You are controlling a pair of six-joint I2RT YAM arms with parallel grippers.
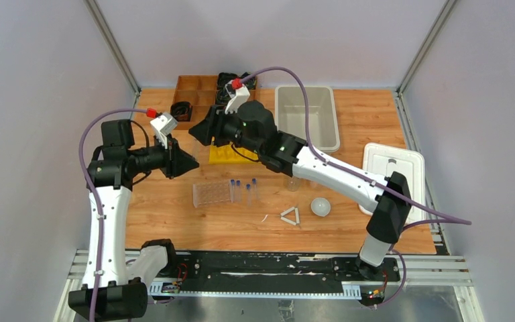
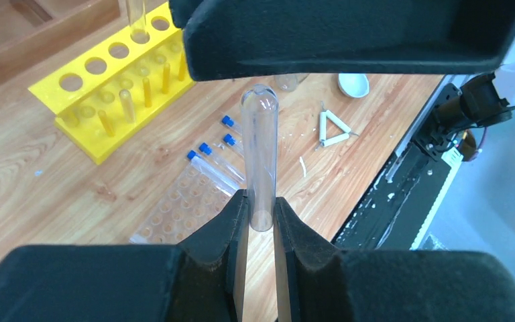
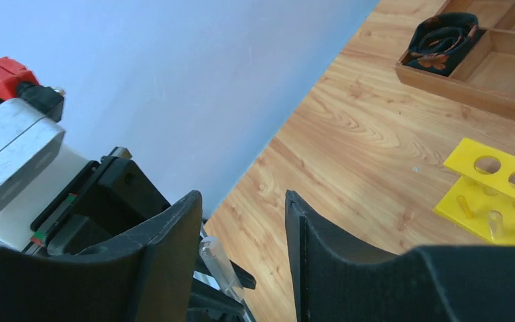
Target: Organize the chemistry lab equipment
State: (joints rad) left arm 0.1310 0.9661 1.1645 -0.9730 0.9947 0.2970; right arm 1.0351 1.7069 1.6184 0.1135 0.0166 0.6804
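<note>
Glass tube [image 2: 259, 154] tight in left gripper [image 2: 260, 209]; right gripper [image 3: 243, 202] half-wide, empty, at its tip; yellow rack [image 2: 104, 149] near.

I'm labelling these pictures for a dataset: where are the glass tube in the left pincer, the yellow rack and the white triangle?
glass tube [image 2: 259, 161]: left wrist view, mid-length of its clear wall.
yellow rack [image 2: 107, 144]: left wrist view, its lower base plate.
white triangle [image 2: 322, 129]: left wrist view, its left bar.
</note>
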